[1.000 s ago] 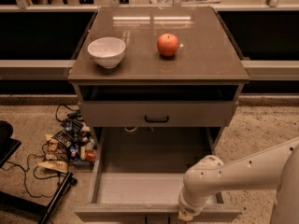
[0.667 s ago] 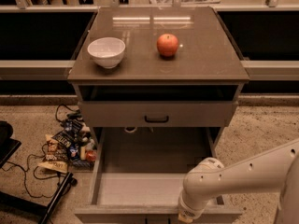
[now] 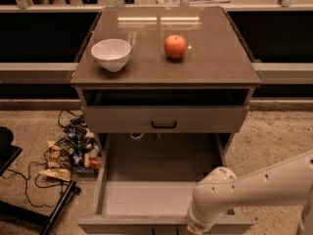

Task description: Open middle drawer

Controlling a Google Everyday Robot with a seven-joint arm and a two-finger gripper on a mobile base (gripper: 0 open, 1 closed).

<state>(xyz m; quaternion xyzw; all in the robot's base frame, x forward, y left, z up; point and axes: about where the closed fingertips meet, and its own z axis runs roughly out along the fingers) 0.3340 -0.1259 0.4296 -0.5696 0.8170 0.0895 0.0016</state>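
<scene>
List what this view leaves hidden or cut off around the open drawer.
Camera view:
- gripper, at the front edge of the middle drawer: cut off by the bottom edge and covered by the arm.
- That drawer's front panel: cut off by the bottom edge.

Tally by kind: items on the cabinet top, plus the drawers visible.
White ceramic bowl: 1
Round red apple: 1
Grey-beige drawers: 2, upper drawer shut, middle drawer pulled out
Total: 4
Gripper: partly out of frame, below white arm at middle drawer's front

The middle drawer (image 3: 146, 197), grey-beige with a flat grey interior, is pulled fully out toward the near side. The gripper (image 3: 196, 227) is at its front panel, right of centre.
</scene>
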